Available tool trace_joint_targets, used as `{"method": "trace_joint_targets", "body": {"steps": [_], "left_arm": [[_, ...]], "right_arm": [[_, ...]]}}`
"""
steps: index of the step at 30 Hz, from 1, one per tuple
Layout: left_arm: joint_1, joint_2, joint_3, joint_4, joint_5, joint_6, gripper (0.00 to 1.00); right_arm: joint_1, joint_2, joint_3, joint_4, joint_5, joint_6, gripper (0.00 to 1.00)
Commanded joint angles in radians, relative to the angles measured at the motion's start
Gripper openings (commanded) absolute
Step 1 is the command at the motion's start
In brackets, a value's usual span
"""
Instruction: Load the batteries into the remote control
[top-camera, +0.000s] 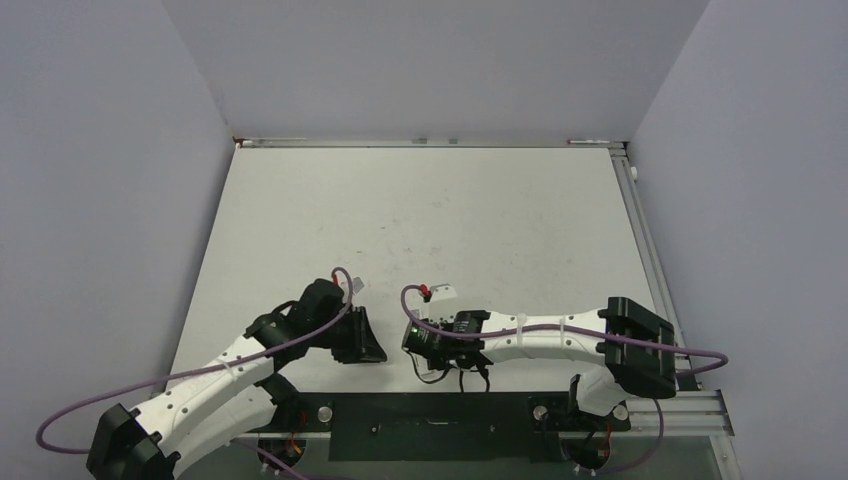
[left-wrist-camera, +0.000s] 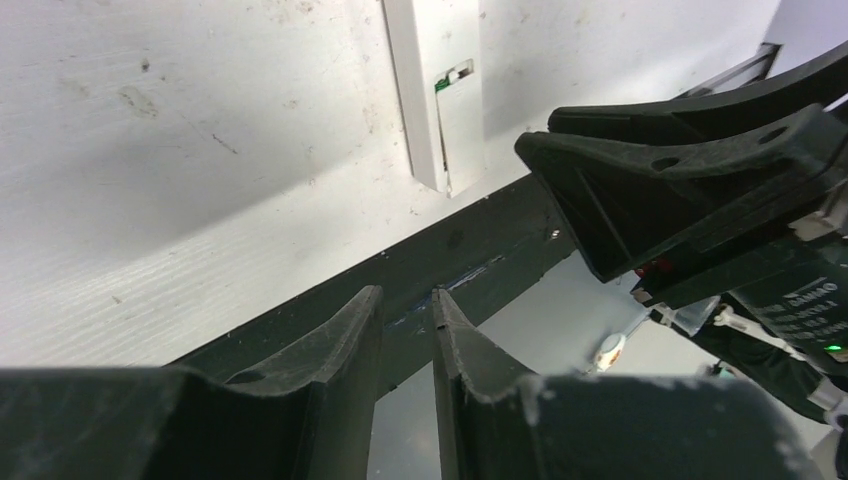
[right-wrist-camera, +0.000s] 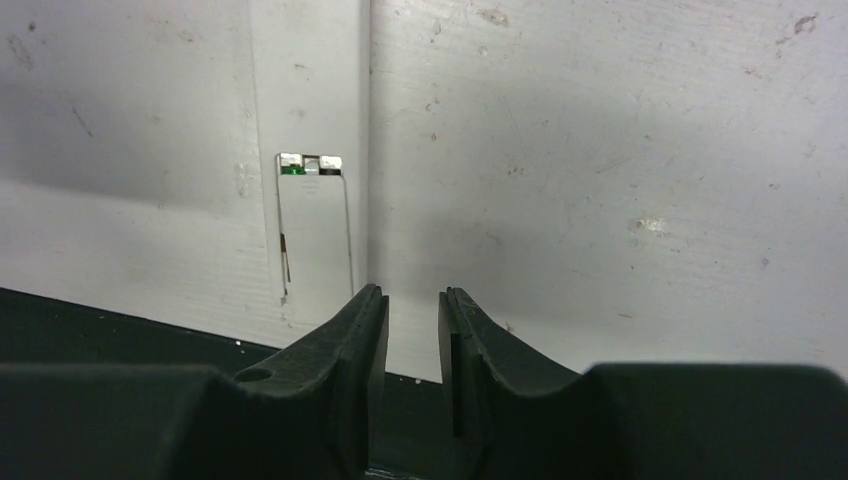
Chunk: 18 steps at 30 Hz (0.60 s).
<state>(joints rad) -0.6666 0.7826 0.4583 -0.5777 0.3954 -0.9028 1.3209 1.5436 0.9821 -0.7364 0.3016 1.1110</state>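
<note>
The remote control (left-wrist-camera: 435, 100) is a slim white bar lying flat on the table near its front edge, with a greenish mark at the end of a panel on its upper face. It also shows in the right wrist view (right-wrist-camera: 310, 200). My left gripper (left-wrist-camera: 405, 300) hangs over the table to the remote's left, jaws a narrow gap apart and empty. My right gripper (right-wrist-camera: 412, 300) is just beside the remote's near end, jaws a narrow gap apart and empty. In the top view the two grippers (top-camera: 365, 345) (top-camera: 412, 340) face each other. No batteries show in any view.
A black strip (top-camera: 430, 425) runs along the table's near edge, just below the remote. The right gripper's fingers (left-wrist-camera: 640, 170) reach into the left wrist view at the right. Purple cables loop over both arms. Grey walls enclose the white table (top-camera: 430, 220).
</note>
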Motion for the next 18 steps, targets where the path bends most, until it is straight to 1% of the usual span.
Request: {"method": "trace_joint_targets", "body": {"steps": [1, 5, 11, 18], "left_arm": [[-0.064, 0.06, -0.007, 0.113, -0.074, -0.055, 0.2], [-0.076, 0.107, -0.022, 0.158, -0.074, -0.067, 0.18], [-0.077, 0.13, -0.029, 0.182, -0.074, -0.068, 0.16], [-0.077, 0.145, -0.046, 0.205, -0.063, -0.074, 0.16]], "right_arm": [[-0.028, -0.053, -0.036, 0.105, -0.029, -0.015, 0.25], [-0.053, -0.058, -0.064, 0.177, -0.073, -0.022, 0.25], [-0.061, -0.043, -0.062, 0.191, -0.084, -0.037, 0.2], [-0.062, -0.022, -0.053, 0.194, -0.096, -0.044, 0.16]]}}
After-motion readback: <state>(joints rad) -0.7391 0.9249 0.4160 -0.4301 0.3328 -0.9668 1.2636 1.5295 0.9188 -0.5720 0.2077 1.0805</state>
